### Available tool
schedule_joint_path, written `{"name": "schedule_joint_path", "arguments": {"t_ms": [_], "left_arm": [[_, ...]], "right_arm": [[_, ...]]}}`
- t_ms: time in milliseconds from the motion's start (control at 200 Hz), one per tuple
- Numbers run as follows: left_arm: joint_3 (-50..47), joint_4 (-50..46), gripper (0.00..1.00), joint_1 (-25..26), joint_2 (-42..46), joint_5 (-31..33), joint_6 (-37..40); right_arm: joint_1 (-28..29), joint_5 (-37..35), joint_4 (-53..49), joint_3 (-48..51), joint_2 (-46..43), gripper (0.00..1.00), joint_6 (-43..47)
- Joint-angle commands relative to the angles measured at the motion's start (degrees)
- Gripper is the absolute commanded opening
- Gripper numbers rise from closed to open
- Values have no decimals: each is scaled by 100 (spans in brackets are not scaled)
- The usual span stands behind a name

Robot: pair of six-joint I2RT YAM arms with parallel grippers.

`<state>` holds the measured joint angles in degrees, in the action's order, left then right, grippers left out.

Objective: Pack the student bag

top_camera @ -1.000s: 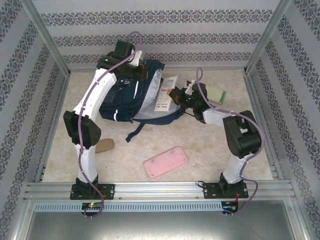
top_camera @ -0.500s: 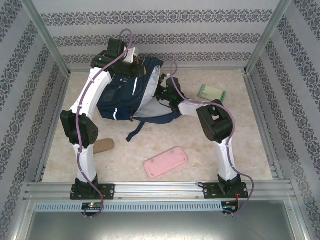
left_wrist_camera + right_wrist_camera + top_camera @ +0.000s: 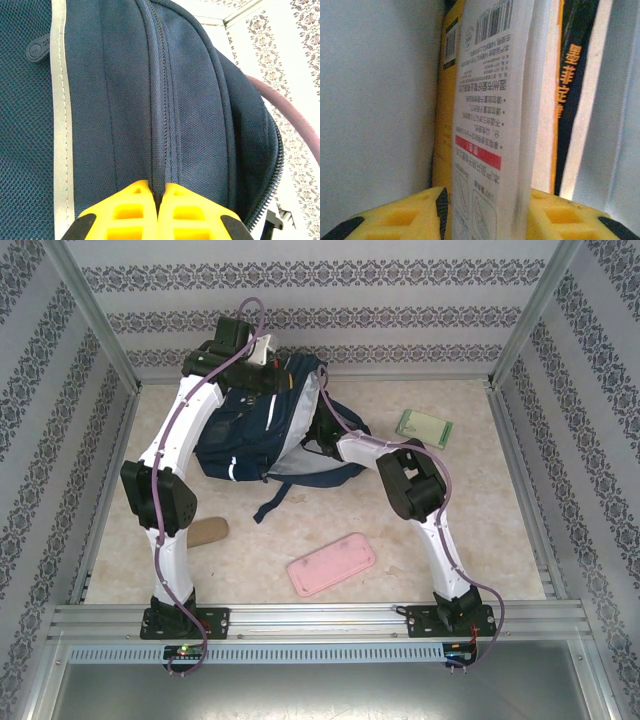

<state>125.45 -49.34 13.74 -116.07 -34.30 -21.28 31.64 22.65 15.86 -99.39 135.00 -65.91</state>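
I count one bag [image 3: 250, 430], navy with white stripes, at the far left-centre of the counter [image 3: 480, 530] near the back wall. Its top is lifted and its mouth faces right. Two arms are at work.

The left claw [image 3: 159, 200] is pinched fully closed on a seamed ridge of the bag's fabric, by the zip. From above I see it at the bag's upper edge.

The right claw [image 3: 487, 210] is inside the bag's mouth. Its jaws are parted either side of one white packet [image 3: 490, 125] with a barcode and a red band. A sliver of gap shows at the left finger, so it does not look pinched.

Behind the packet I count two more things: one yellow flat item [image 3: 444, 125] to its left and one dark spine with orange characters [image 3: 570, 90] to its right.

Loose on the counter I count three things:
- one pink case [image 3: 331, 563], near centre
- one green pad [image 3: 424, 427], far right, well apart from the bag
- one brown object [image 3: 208, 532], beside the left arm
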Motion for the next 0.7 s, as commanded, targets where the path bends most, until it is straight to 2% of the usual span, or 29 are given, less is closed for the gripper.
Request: {"name": "schedule_joint_path", "arguments": {"t_ms": [0,85,225,270,425,559,649,694], "left_arm": [[159,676,0,-11,383,-463,34],[179,674,0,-18,362,-459,31],[183,695,0,-15,331,-497,-11],[182,692,0,-12,330,-498,-24],[152,672,0,-18,321,-502,-13],[137,630,0,-11,308,-473,15],[153,589,0,-11,300,-428,51],[179,559,0,-12,282,-428,76]], "right_arm": [[0,-229,-694,35,-424,43,469],[-1,-298,-772,171,-566,42,598],[-17,-168,-790,107,-469,19,587],[-18,-76,-788,11,-361,14,530],[9,129,-773,-412,45,11,441],[26,318,-940,-833,321,14,387],[18,235,-928,-594,77,32,513],[11,168,-930,-377,-121,37,598]]}}
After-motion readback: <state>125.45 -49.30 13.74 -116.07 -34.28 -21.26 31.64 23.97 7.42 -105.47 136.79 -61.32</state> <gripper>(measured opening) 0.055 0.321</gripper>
